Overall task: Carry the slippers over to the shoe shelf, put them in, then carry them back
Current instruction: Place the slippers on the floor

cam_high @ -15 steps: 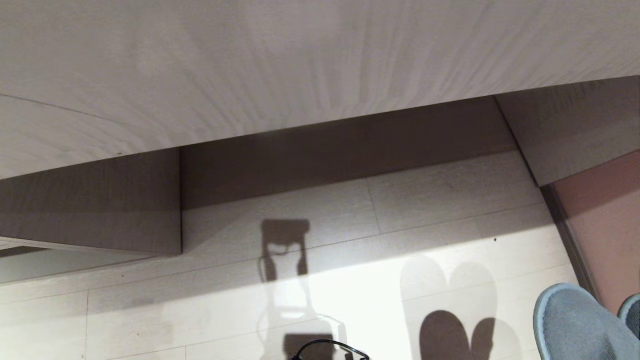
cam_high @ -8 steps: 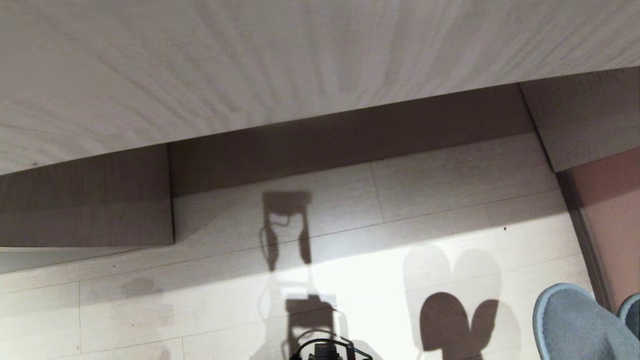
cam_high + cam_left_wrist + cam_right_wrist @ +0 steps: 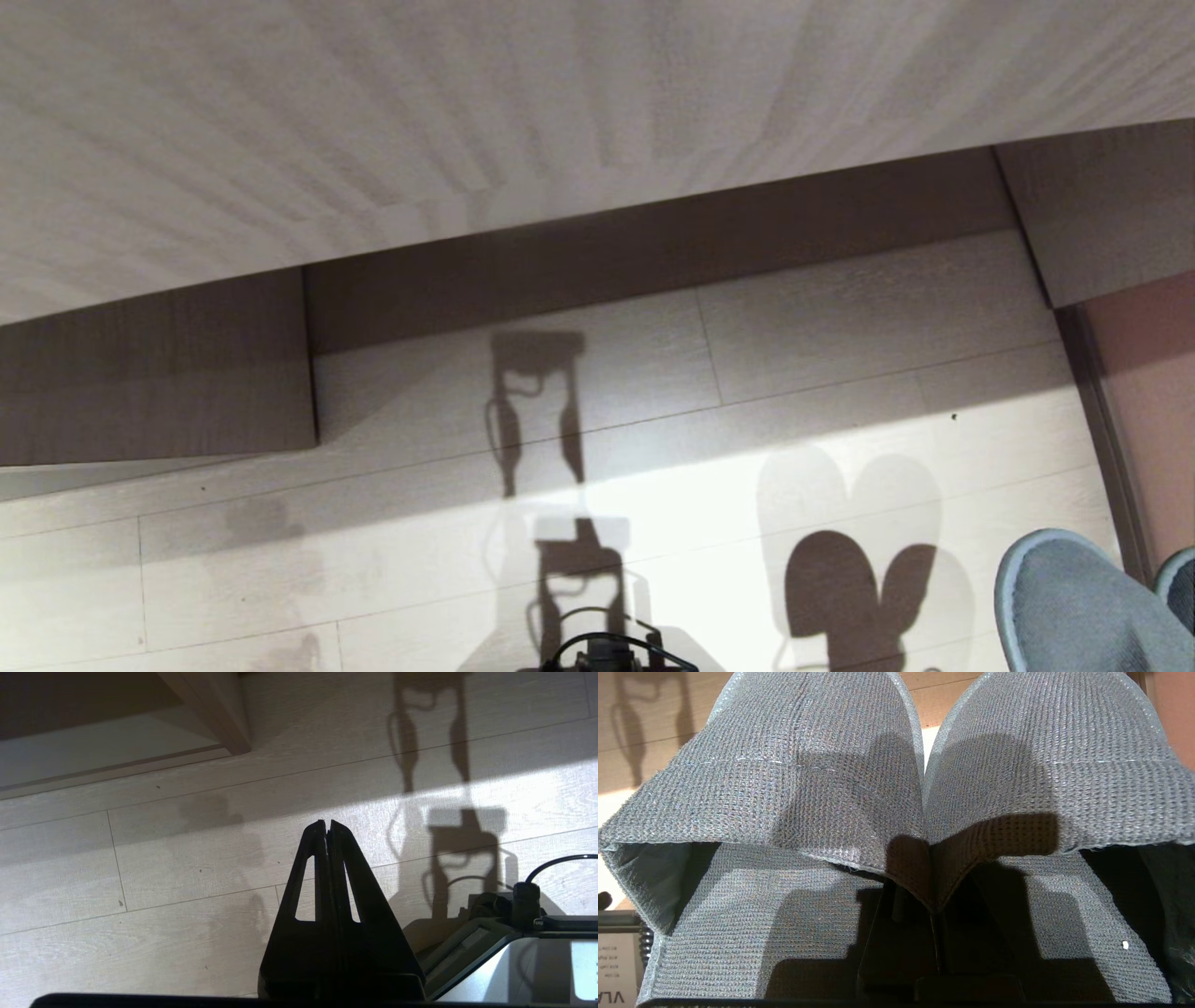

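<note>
The slippers (image 3: 822, 765), a blue-grey knitted pair, hang side by side in my right gripper (image 3: 930, 896). It is shut on the inner edges of their two bands, pinched together. Their rounded toes (image 3: 1074, 607) show at the head view's lower right, above the floor. My left gripper (image 3: 327, 823) is shut and empty, hanging over the pale floorboards. A low cubby with a pale base board (image 3: 93, 751) opens in grey-brown wood off to my left. I cannot tell whether it is the shoe shelf.
A broad pale wood front (image 3: 560, 112) fills the upper head view, with a dark-backed alcove (image 3: 653, 252) beneath it. A grey-brown side panel (image 3: 149, 373) bounds it on the left, another on the right, with a pinkish wall (image 3: 1148, 392) beyond. My base (image 3: 514, 933) shows low down.
The whole head picture has shifted: the pale front's edge has risen and more floor and my base's cable show below. The slippers keep their place in my right gripper.
</note>
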